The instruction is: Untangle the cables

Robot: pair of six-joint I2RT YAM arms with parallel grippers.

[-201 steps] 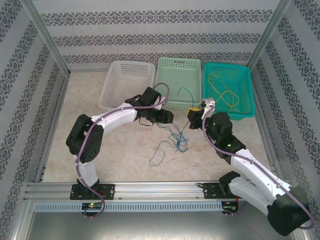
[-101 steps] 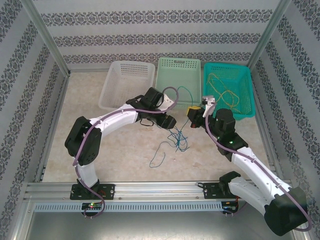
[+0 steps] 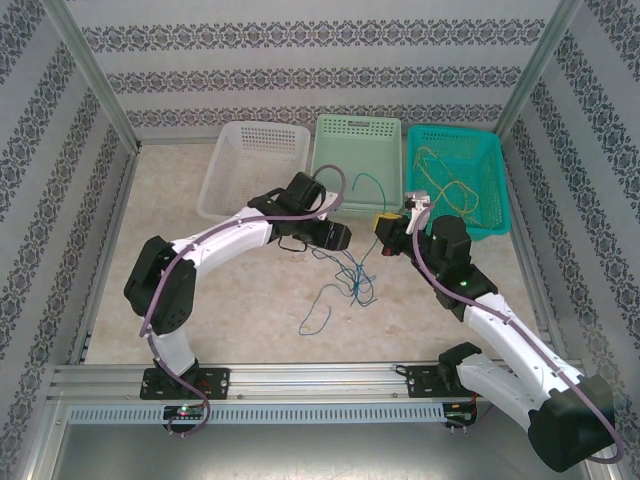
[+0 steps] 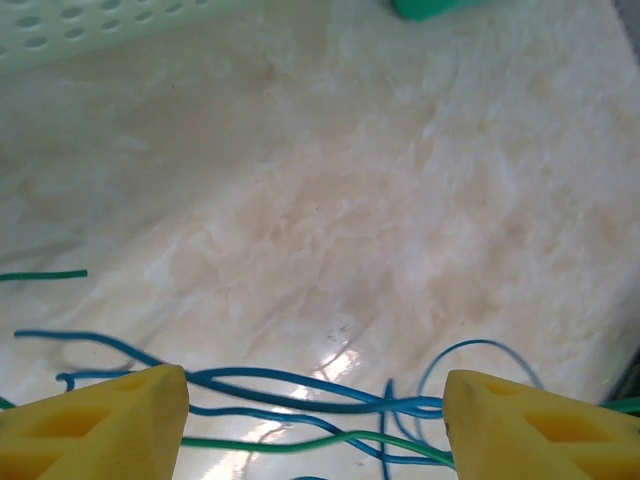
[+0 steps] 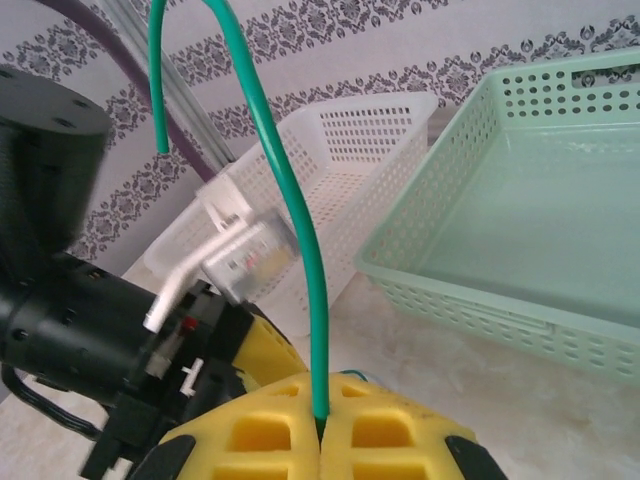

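loop: a blue cable loop (image 3: 314,318) lies on the table (image 3: 240,300), nearest, center.
tangle: blue and green cables (image 3: 352,272) cross just beyond the loop, between the arms.
left gripper (image 4: 315,400): released, fingers (image 4: 100,410) spread low over the tangle, nothing pinched.
right gripper (image 5: 320,425): clenched on a green cable (image 5: 290,220) that arcs up and left.
far row: white basket (image 3: 255,165) left, mint basket (image 3: 358,130) middle, teal basket (image 3: 490,190) right with yellow cables (image 3: 445,185) inside.

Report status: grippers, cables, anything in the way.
Left gripper open, low over the blue cables. Right gripper shut on the green cable, its end arching up. In the way: a green strand crossing the blue ones under the left gripper.
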